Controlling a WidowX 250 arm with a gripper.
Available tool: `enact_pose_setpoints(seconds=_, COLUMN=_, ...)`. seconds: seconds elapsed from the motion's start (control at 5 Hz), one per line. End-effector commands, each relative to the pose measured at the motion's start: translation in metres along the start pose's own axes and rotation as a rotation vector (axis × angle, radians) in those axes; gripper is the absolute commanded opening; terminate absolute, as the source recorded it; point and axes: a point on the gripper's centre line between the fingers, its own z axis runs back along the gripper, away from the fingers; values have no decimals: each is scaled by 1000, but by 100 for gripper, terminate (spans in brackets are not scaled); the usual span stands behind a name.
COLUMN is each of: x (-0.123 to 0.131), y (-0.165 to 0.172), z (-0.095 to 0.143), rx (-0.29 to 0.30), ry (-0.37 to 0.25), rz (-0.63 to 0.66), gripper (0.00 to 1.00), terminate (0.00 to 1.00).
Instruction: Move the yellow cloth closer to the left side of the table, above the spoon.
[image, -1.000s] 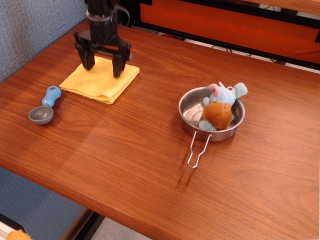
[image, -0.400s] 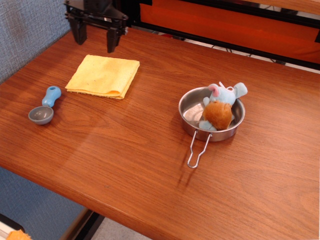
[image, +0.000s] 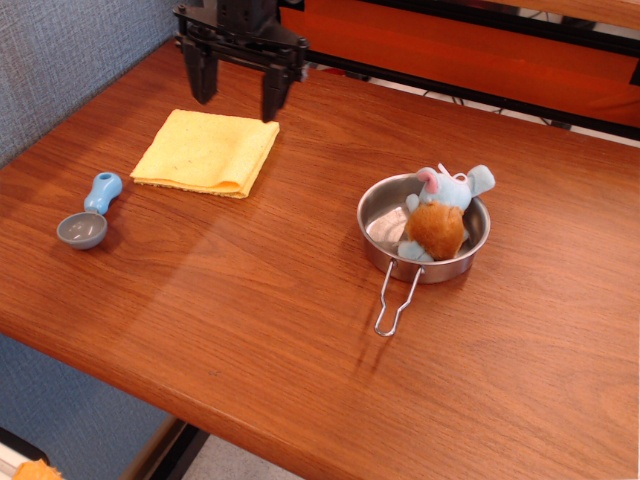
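Observation:
The yellow cloth (image: 207, 151) lies folded flat on the table (image: 300, 300) at the far left. The spoon (image: 90, 212), with a grey bowl and a light-blue handle, lies nearer the front left edge, below the cloth in the view. My gripper (image: 237, 97) is open and empty, raised above the table just behind the cloth's far edge, its black fingers (image: 273, 98) pointing down.
A steel pan (image: 423, 241) with a wire handle stands at the right of centre and holds a small blue and brown plush toy (image: 438, 217). A grey wall panel (image: 60, 60) runs along the table's left side. An orange and black panel (image: 460, 50) stands behind.
My gripper has lifted off the cloth, leaving it flat on the table, then moved a little to the right behind it. The cloth has turned slightly; the spoon stays put.

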Motion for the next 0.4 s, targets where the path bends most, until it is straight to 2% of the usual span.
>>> enact_pose_setpoints(seconds=0.0, x=-36, y=-88, z=46, rx=-49, ry=-72, rz=-136, gripper=100, terminate=0)
enact_pose_setpoints(seconds=0.2, x=-57, y=-134, z=52, rx=-55, ry=-95, rz=-234, gripper=100, terminate=0)
